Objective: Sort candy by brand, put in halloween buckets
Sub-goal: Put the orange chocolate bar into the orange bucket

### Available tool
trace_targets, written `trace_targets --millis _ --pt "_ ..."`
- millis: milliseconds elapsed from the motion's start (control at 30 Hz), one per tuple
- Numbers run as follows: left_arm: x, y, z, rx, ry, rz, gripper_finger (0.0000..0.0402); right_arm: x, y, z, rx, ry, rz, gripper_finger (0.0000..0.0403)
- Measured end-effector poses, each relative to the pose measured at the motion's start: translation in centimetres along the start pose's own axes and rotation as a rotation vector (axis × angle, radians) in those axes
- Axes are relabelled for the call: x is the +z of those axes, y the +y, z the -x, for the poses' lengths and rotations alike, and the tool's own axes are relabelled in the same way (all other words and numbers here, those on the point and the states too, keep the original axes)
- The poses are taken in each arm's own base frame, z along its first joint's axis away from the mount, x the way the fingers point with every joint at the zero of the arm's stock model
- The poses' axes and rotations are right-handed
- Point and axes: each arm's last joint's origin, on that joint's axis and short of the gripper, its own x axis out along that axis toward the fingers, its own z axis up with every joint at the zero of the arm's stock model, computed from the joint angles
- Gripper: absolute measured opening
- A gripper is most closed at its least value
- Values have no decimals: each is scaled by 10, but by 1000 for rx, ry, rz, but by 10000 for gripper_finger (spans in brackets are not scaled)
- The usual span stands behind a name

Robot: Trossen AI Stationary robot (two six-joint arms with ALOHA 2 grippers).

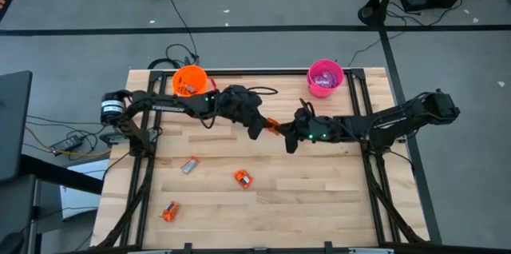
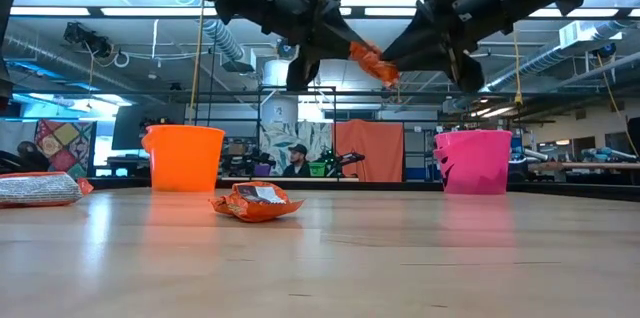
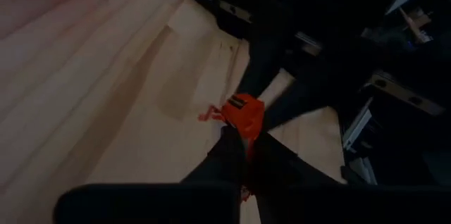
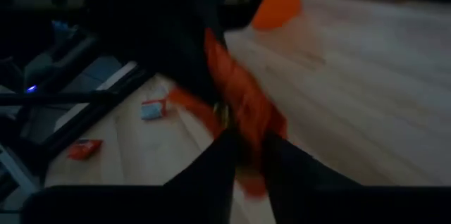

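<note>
An orange-wrapped candy (image 1: 273, 125) hangs in the air over the middle of the table, between my two grippers. My left gripper (image 1: 264, 125) comes from the left and is shut on it. My right gripper (image 1: 284, 131) meets it from the right, fingers slightly apart, with the candy's other end (image 4: 239, 115) between them. The orange bucket (image 1: 189, 81) stands on the table at the far left and the pink bucket (image 1: 325, 77) at the far right; both hold a few candies. Three more candies lie on the near half of the table (image 1: 190, 165) (image 1: 243, 178) (image 1: 169, 211). My left gripper pinches one end of the orange candy's wrapper (image 3: 243, 122) between its two fingertips, coming from the table's left and slanting a little downward. The candy is lifted clear of the table and sticks out beyond the fingertips (image 2: 372, 61). My right gripper has the candy's other end (image 4: 246, 136) between its parted fingers, slanting in from the right; whether they touch the wrapper I cannot tell.
The wooden table (image 1: 319, 198) has a dark frame rail along its edges. In the low view an orange candy (image 2: 257, 201) lies near the middle and a silvery one (image 2: 35, 189) at the left. The near right part holds nothing.
</note>
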Motion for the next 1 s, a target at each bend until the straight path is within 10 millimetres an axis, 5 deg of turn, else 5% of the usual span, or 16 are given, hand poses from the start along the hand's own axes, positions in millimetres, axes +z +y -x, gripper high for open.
trace_targets --millis 367,767,1000 --pt "17 32 29 304 91 -23 15 -8 -15 -2 -56 171 -112 156" --pt "35 52 125 639 94 -36 16 -20 -23 -25 -8 296 -177 155" --pt "22 64 173 739 90 25 16 -36 -19 -57 132 290 -290 155"
